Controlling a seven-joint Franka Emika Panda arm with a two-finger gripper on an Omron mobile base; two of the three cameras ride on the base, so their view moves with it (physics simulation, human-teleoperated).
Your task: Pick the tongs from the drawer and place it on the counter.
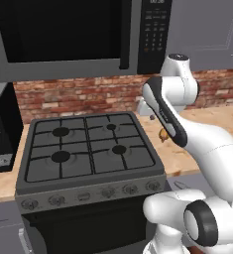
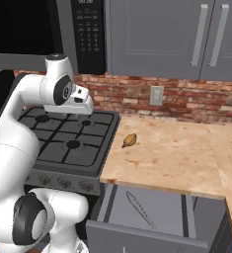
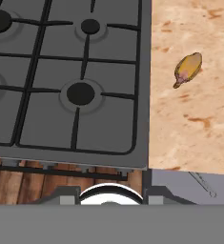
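Note:
The tongs (image 2: 139, 209), a slim grey metal utensil, lie at an angle inside the open drawer (image 2: 174, 213) below the counter (image 2: 176, 158). One end of the tongs (image 3: 202, 184) also peeks out of the drawer (image 3: 180, 188) under the counter's edge (image 3: 194, 124) in the hand view. My gripper (image 2: 82, 109) hangs above the stove's right side, up and to the left of the drawer and well away from the tongs. Its fingertips are spread open, and it holds nothing.
A black gas stove (image 2: 68, 143) adjoins the counter on the left. A small yellow-brown lump (image 2: 129, 140) lies on the counter near the stove. A microwave (image 1: 63, 34) and grey wall cabinets (image 2: 162, 34) hang above, with a brick wall behind.

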